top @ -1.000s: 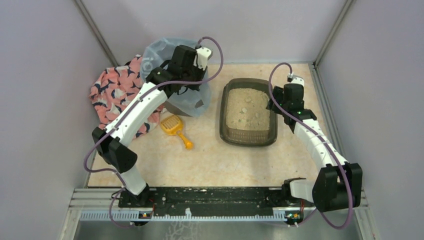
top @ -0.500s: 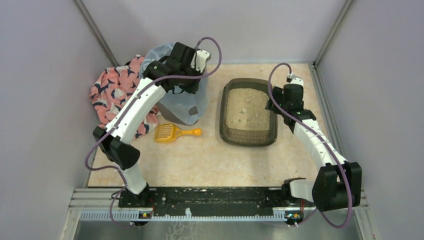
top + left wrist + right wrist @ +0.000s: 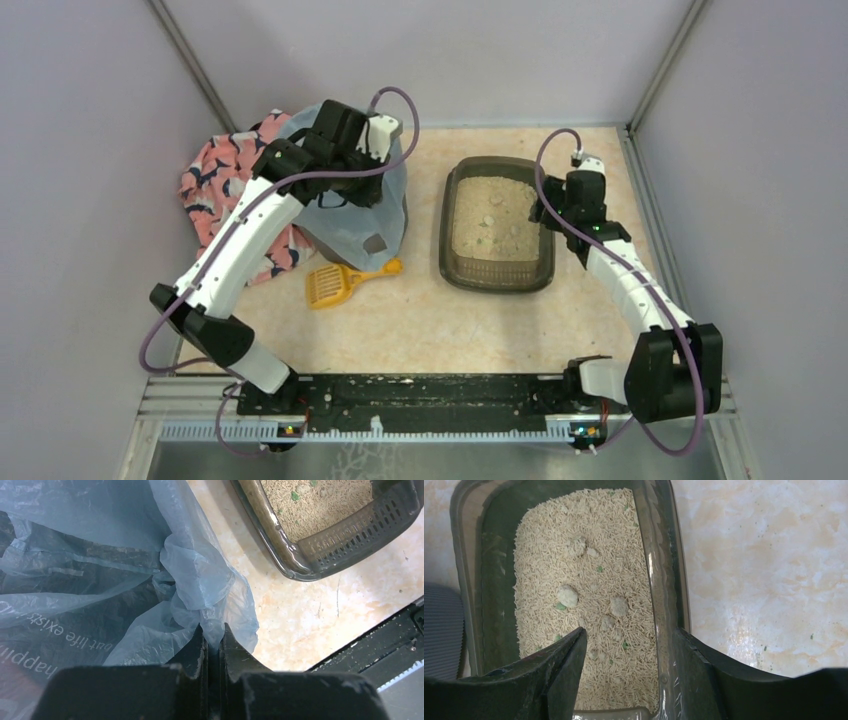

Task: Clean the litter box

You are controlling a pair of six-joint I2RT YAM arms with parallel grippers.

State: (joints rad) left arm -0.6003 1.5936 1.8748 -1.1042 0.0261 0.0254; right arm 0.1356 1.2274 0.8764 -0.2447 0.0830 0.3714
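From above, the litter box (image 3: 497, 277) sits right of centre, with the bin (image 3: 345, 215) just left of it.

At my left wrist, my left gripper (image 3: 214, 630) pinches the bag (image 3: 125, 530) tight, so I should pull gently.

At my right wrist, my right gripper (image 3: 629, 632) hovers above the litter box wall, spread wide and holding nothing.

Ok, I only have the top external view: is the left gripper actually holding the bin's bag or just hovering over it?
Observer: The left wrist view shows the left gripper shut on a fold of the light blue bag.
Operator: And the right one?
Observer: The right gripper is open, hovering above the side wall of the litter box.
Operator: Anything odd in there?
Observer: Small green flecks among the beige grains.
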